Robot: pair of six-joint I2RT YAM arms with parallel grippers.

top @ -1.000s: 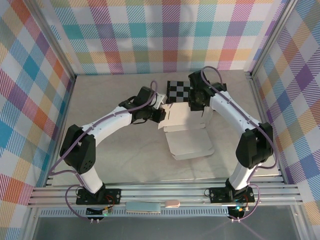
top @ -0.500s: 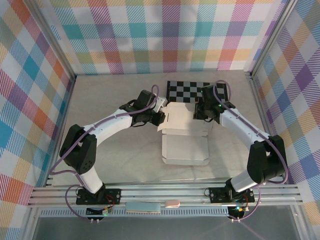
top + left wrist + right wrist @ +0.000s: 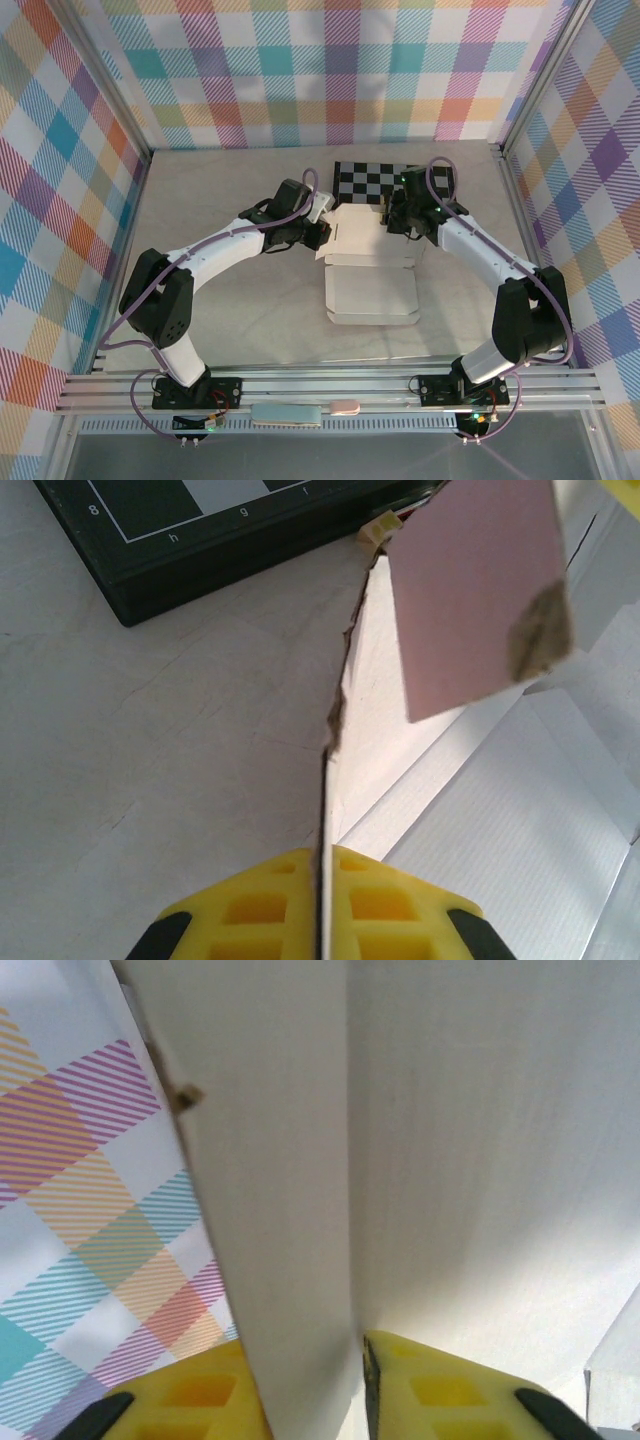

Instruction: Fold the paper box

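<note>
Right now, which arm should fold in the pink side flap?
Left, probably. The left end effector is clamped on the paper box edge with the pink flap just ahead of it; the right end effector is closing on the panel's opposite side.

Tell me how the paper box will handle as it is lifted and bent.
The paper box probably feels light and floppy: in the left gripper it shows a very thin edge. It likely bends along its creases, since one panel stands raised. Its ragged edge suggests it may tear if pulled hard.
</note>
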